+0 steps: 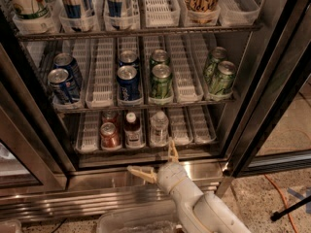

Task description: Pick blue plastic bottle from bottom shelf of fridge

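Floor (252,200) right of the fridge (97,181): pale speckled terrazzo under warm, yellowish light. An orange cable (278,192) snakes across it, near the fridge's open door. A black stand leg (291,209) lies further right. Clear plastic bin (131,220) in front of the fridge base. Gripper (149,155) low before the fridge sill, fingers spread apart.
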Robot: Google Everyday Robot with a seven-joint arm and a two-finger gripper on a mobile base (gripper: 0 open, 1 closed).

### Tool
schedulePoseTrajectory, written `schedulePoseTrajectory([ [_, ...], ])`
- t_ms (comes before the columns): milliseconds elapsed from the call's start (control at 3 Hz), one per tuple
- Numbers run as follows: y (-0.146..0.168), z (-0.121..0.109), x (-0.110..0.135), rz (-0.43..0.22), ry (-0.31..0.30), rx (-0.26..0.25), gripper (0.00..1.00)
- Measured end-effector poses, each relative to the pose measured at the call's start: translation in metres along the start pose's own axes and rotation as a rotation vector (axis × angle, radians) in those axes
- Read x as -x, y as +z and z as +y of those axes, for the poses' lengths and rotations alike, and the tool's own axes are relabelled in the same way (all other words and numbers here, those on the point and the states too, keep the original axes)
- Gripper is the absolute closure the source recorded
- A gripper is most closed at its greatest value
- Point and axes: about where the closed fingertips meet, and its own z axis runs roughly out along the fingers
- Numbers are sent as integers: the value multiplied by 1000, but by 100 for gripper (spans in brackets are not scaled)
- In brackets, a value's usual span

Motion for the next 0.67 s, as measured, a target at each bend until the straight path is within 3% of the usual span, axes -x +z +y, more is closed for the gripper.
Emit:
schedulePoseTrajectory([
  [333,0,0,0,0,0,0,1],
  [667,0,0,0,0,0,0,19],
])
